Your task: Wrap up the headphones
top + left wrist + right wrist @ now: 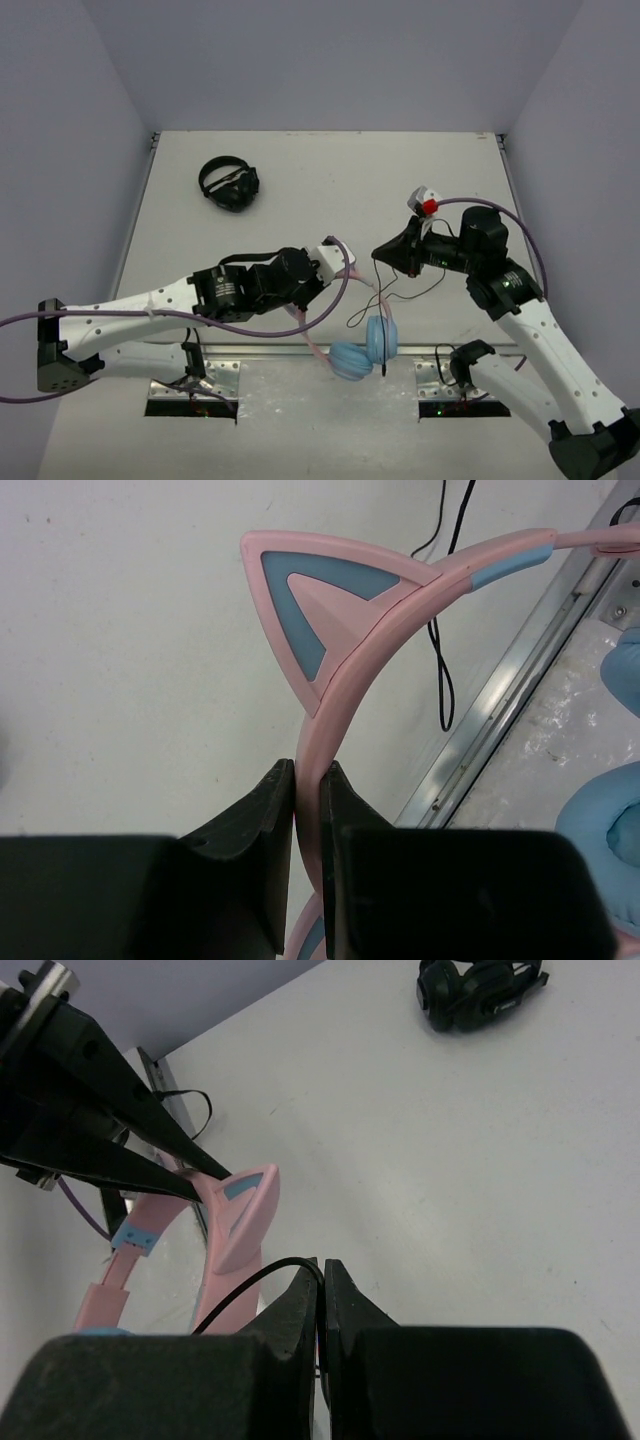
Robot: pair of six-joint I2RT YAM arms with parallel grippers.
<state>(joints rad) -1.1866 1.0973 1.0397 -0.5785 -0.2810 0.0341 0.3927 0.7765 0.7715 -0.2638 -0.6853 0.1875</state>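
Note:
The headphones hang at the table's near edge, with light-blue ear cups (362,350) and a thin pink headband (400,605) with a cat ear (315,595). My left gripper (347,266) is shut on the headband (308,780) just below the cat ear and holds it up. My right gripper (381,250) is shut on the thin black cable (250,1285), which loops from its tips (320,1265) towards the headband (235,1230). The rest of the cable (412,290) hangs slack below my right gripper. The left gripper's fingers (140,1150) show in the right wrist view.
All-black headphones (230,184) lie at the far left of the table, also in the right wrist view (480,990). A metal rail (505,690) runs along the table's near edge. The arm base plates (205,385) sit below it. Grey walls enclose the table.

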